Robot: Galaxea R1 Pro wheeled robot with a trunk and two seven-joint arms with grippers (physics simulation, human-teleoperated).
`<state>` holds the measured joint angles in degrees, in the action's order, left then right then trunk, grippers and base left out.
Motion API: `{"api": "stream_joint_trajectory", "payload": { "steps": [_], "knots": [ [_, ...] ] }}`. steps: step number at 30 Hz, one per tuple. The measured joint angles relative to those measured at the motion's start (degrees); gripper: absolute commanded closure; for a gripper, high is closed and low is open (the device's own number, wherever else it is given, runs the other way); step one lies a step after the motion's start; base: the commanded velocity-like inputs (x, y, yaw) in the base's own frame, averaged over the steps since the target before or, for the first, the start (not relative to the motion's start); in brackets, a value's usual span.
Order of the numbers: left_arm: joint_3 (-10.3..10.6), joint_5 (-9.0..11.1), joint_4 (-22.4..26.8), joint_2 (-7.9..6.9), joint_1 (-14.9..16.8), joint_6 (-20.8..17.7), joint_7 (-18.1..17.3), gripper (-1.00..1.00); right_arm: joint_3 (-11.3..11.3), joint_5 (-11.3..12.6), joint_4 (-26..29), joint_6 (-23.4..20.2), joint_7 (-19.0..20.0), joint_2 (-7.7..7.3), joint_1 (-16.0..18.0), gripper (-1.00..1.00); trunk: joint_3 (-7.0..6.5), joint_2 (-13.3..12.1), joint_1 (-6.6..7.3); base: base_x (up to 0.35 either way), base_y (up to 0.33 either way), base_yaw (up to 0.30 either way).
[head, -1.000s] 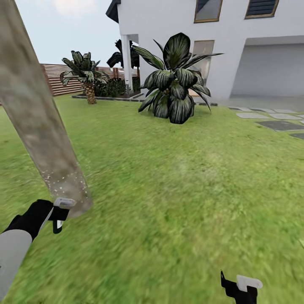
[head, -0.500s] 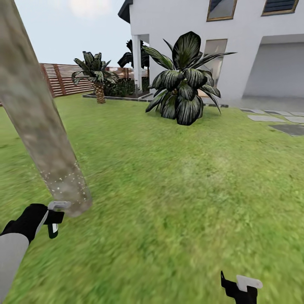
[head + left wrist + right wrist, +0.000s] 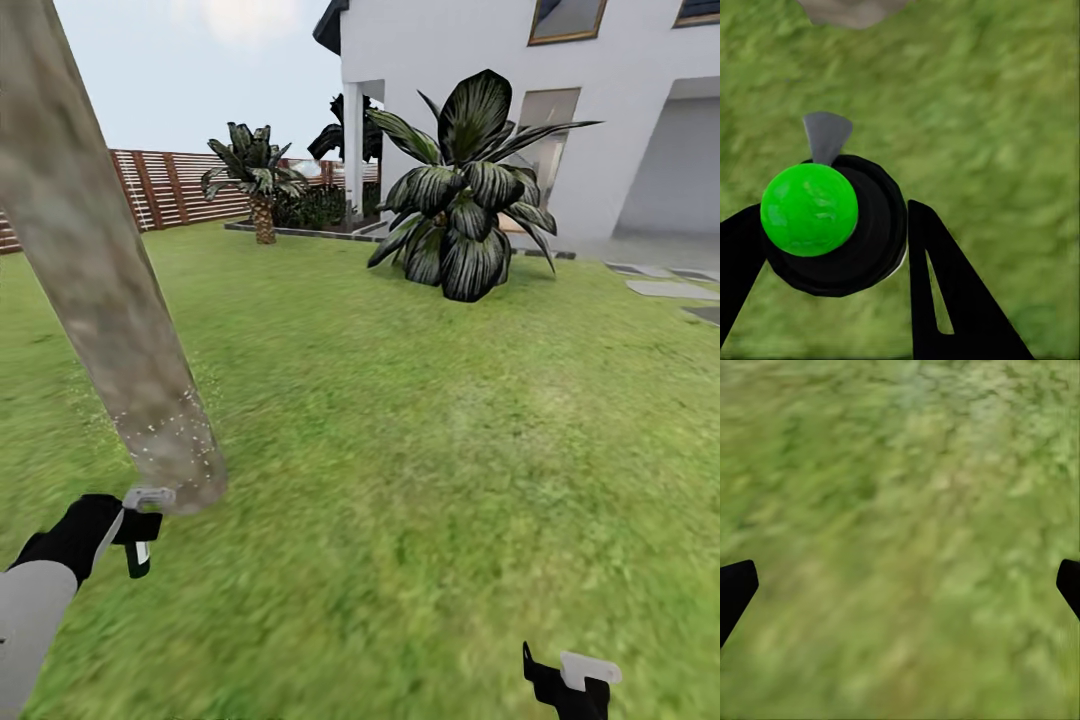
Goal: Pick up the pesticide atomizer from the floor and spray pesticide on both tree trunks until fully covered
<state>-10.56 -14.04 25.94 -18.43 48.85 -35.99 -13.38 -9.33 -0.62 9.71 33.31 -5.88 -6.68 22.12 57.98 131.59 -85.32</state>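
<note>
We held the pesticide atomizer [image 3: 832, 225] in our left gripper [image 3: 832, 247], the black fingers [image 3: 945, 292] closed around its dark body, its green cap toward the wrist camera and its grey nozzle pointing at the base of the tree trunk [image 3: 100, 270]. In the head view the atomizer [image 3: 140, 525] sat just beside the foot of that trunk, low at the left of the lawn.

Picking up was clearly done. The lowest stretch of the trunk carried fine pale specks, so we judged spraying of this tree to be under way but far from finished: the specks showed only near the ground, and the trunk above looked bare. We saw no second tall tree in these pictures, so we took that one as still to do.

Our right gripper [image 3: 570, 680] hung low over the grass [image 3: 450, 450] with its fingers spread wide and nothing between them.

Against the earlier pictures, the whole scene had slid to the right: the big-leaved bush [image 3: 470, 200], the short palm [image 3: 255, 180], the house [image 3: 600, 120] and more of the slatted fence [image 3: 170, 185] had shifted, which told us our view had turned left, not that the plants moved. The left gripper had stayed near the trunk's foot, a touch lower than a second before.
</note>
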Motion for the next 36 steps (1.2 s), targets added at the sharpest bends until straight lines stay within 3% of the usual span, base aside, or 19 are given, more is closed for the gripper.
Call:
{"api": "stream_joint_trajectory", "payload": {
  "steps": [2, 4, 5, 6, 8, 10, 17, 23, 26, 29, 36],
  "knots": [
    [-1.1, -0.1, -0.2, 0.00, -0.8, 3.4, 2.1, 1.00, 0.0, 0.0, 0.0, 0.0, 0.0, 0.00, 0.0, -1.00, 0.00, 0.0, 0.00, 0.002, -0.001, 0.019],
    [-2.4, 0.1, -0.3, 0.18, -1.0, 5.1, 6.4, 1.00, 0.0, 0.0, 0.0, 0.0, 0.0, 0.00, 0.0, -1.00, 0.00, 0.0, 0.00, 0.001, 0.000, 0.006],
    [-2.8, 0.6, -0.5, 1.00, -1.0, 5.6, 8.4, 1.00, 0.0, 0.0, 0.0, 0.0, 0.0, 0.00, 0.0, -1.00, 0.00, 0.0, 0.00, 0.000, 0.000, 0.001],
    [-3.0, 0.8, -0.5, 2.77, -1.1, 5.8, 9.4, 1.00, 0.0, 0.0, 0.0, 0.0, 0.0, 0.00, 0.0, -1.00, 0.00, 0.0, 0.00, 0.000, 0.000, 0.000],
    [-3.1, 0.7, 0.1, 5.16, -1.1, 5.9, 10.1, 1.00, 0.0, 0.0, 0.0, 0.0, 0.0, 0.00, 0.0, -1.00, 0.00, 0.0, 0.00, 0.000, 0.000, 0.000],
    [-3.1, 0.4, 0.4, 5.85, -1.1, 6.0, 10.1, 1.00, 0.0, 0.0, 0.0, 0.0, 0.0, 0.00, 0.0, -1.00, 0.00, 0.0, 0.00, 0.031, 0.000, 0.000],
    [-3.2, 0.1, -0.3, 5.55, -1.1, 5.9, 10.0, 1.00, 0.0, 0.0, 0.0, 0.0, 0.0, 0.00, 0.0, -1.00, -0.01, 0.0, 0.04, 0.292, 0.000, 0.000],
    [-4.0, 0.1, -0.3, 3.18, -4.1, 6.1, 10.4, 1.00, 0.0, 0.0, 0.0, 0.0, 0.0, 0.00, 0.0, -1.00, 0.00, 0.0, 0.00, 0.140, 0.000, 0.000],
    [-3.9, 0.5, -0.7, 4.20, -4.7, 6.2, 10.4, 1.00, 0.0, 0.0, 0.0, 0.0, 0.0, 0.00, 0.0, -1.00, 0.00, 0.0, 0.00, 0.004, 0.000, 0.000],
    [-4.0, 0.4, -0.4, 6.36, -4.8, 6.3, 10.4, 1.00, 0.0, 0.0, 0.0, 0.0, 0.0, 0.00, 0.0, -1.00, 0.00, 0.0, 0.00, -0.047, 0.010, 0.000],
    [-6.4, 0.1, -0.1, 3.16, -5.2, 6.3, 10.3, 1.00, 0.0, -0.1, 0.0, 0.0, 0.0, 0.00, 0.0, -1.00, 0.00, 0.0, -0.03, -0.292, 0.104, 0.000]
  ]
}}
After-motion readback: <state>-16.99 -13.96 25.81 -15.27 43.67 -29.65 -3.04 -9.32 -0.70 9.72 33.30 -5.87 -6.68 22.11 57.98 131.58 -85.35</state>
